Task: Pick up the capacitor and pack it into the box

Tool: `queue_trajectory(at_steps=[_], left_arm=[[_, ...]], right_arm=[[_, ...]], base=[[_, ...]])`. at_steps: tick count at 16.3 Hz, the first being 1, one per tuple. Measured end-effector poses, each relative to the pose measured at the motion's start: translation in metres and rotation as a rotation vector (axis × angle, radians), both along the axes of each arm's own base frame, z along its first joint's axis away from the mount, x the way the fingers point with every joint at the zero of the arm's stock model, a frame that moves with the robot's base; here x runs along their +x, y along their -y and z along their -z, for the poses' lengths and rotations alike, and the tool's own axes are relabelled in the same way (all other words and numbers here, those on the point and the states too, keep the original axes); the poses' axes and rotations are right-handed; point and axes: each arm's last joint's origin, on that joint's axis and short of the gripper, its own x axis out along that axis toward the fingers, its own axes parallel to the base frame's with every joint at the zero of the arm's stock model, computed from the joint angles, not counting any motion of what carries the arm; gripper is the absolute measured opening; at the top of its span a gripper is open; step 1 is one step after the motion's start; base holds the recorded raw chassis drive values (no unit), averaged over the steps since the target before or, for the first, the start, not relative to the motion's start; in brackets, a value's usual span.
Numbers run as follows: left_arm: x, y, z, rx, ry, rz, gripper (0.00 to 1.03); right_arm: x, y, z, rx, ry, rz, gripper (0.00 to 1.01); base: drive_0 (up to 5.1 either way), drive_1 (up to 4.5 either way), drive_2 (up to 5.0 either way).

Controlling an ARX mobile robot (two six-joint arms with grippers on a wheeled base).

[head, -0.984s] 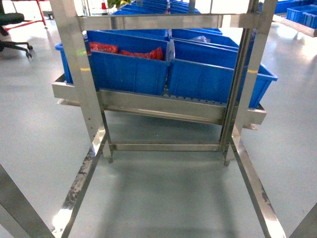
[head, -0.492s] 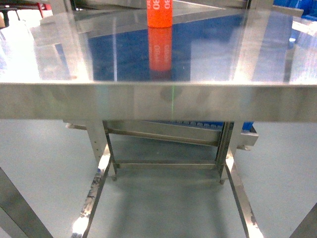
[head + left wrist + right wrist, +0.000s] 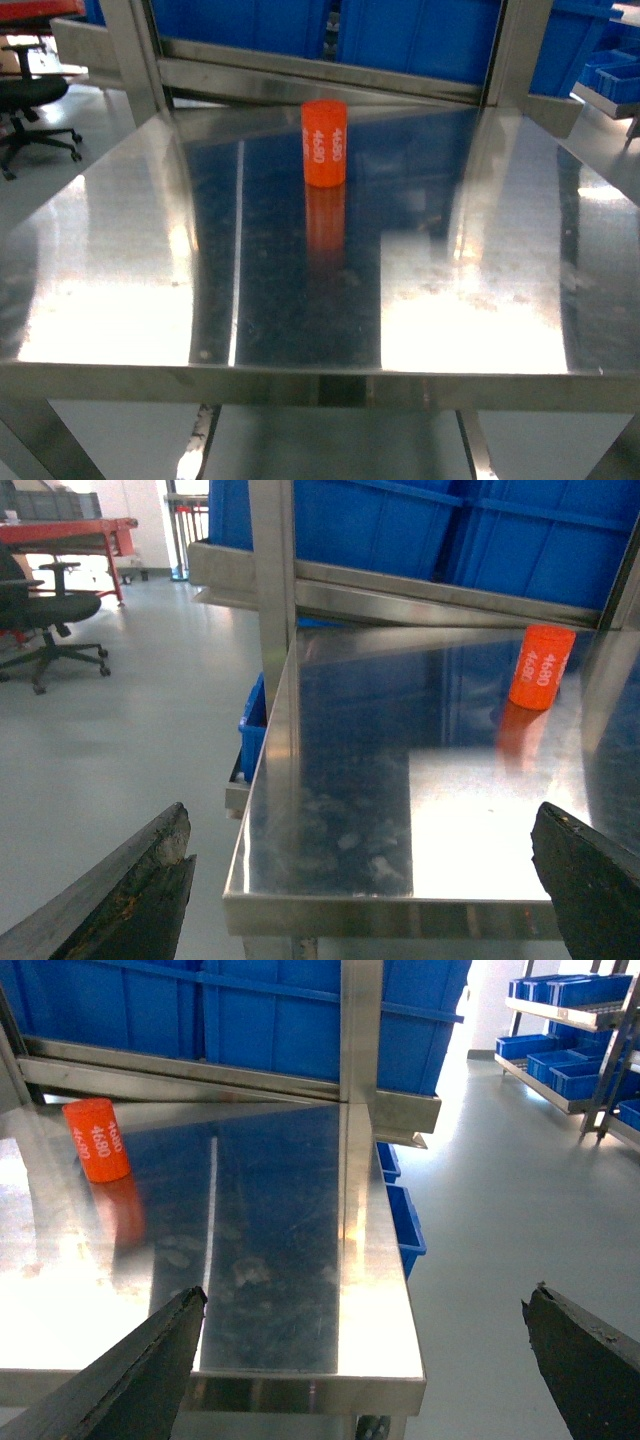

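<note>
The capacitor (image 3: 324, 142) is an orange cylinder printed "4680", standing upright on the steel table (image 3: 300, 300) near its far middle. The left wrist view has it at the upper right (image 3: 541, 667), the right wrist view at the upper left (image 3: 97, 1139). My left gripper (image 3: 360, 813) is open, hanging before the table's near left corner, far short of the capacitor. My right gripper (image 3: 370, 1291) is open too, in front of the near right corner. Nothing is between either pair of fingers. Neither gripper shows in the head view. The box is out of view.
Big blue bins (image 3: 420, 35) sit on a sloped steel rack behind the table, with upright posts (image 3: 130, 50) at the back corners. A black office chair (image 3: 35, 110) stands on the floor to the left. Shelves of blue bins (image 3: 560, 1020) stand to the right.
The head view has risen from the low rack of blue bins, past the table's front edge, and now looks down on the table top and the capacitor.
</note>
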Motion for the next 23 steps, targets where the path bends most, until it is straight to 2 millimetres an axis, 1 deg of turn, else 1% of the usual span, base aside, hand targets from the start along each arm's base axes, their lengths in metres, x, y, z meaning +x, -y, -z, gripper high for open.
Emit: queue_trajectory(at_steps=[21, 23], left_arm=[[0.0, 0.0, 0.0, 0.0, 0.0, 0.0, 0.98], [0.003, 0.0015, 0.0013, 0.001, -0.026, -0.049, 0.98]], right_arm=[[0.0, 0.0, -0.0001, 0.0, 0.001, 0.0, 0.98], [0.0, 0.0, 0.0, 0.0, 0.0, 0.0, 0.98]], base=[[0.0, 0.0, 0.0], [0.0, 0.0, 0.0]])
